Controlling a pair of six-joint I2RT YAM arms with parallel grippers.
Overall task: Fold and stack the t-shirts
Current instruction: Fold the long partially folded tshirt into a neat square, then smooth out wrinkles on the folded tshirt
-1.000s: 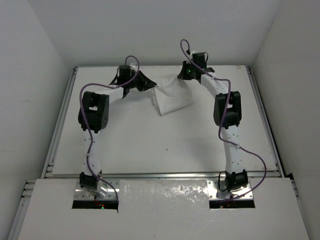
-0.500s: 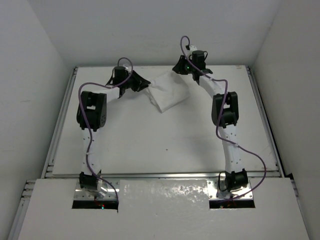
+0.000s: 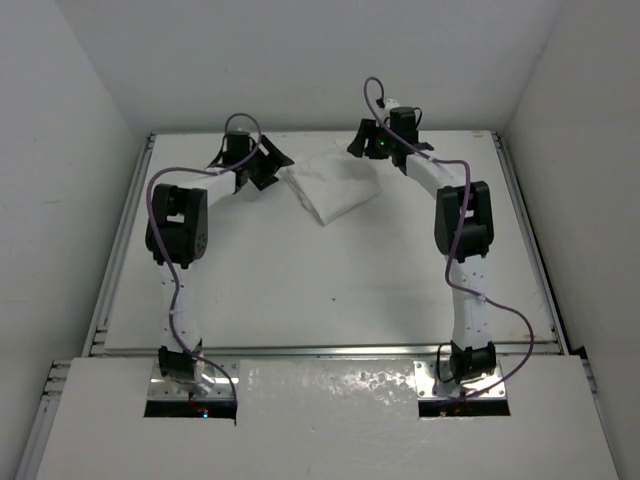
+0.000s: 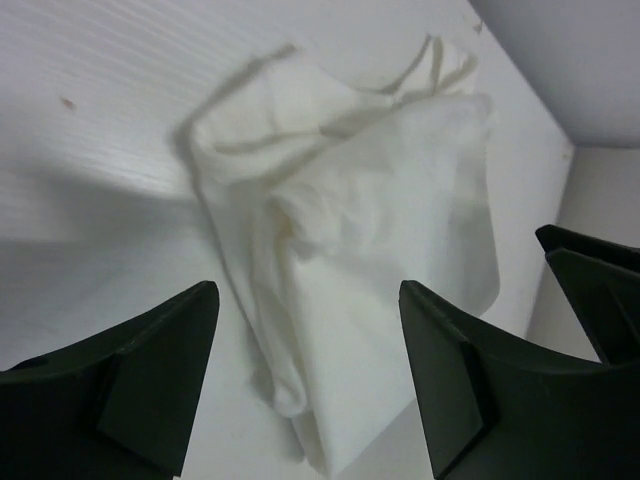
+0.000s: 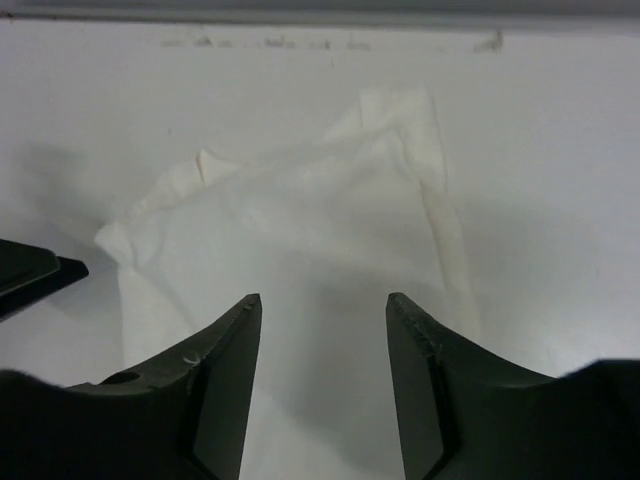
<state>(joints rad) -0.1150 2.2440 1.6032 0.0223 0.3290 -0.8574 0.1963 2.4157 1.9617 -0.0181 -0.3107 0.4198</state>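
The white t-shirt lies as a folded, slightly rumpled bundle on the white table at the back centre. My left gripper hovers at its left edge, jaws open. In the left wrist view the t-shirt spreads out beyond the open left gripper, and nothing is pinched. My right gripper is at the shirt's far right corner, also open. From the right wrist, the t-shirt lies below and beyond the open right gripper. A small dark mark shows on the table.
The table has metal rails along its left, right and near sides. White walls close in behind and at both sides. The back edge of the table runs just beyond the shirt. Purple cables loop off both arms.
Both grippers went from shut on the shirt's edges to open, letting it go. The shirt settled onto the table. The left gripper drew back to the left.
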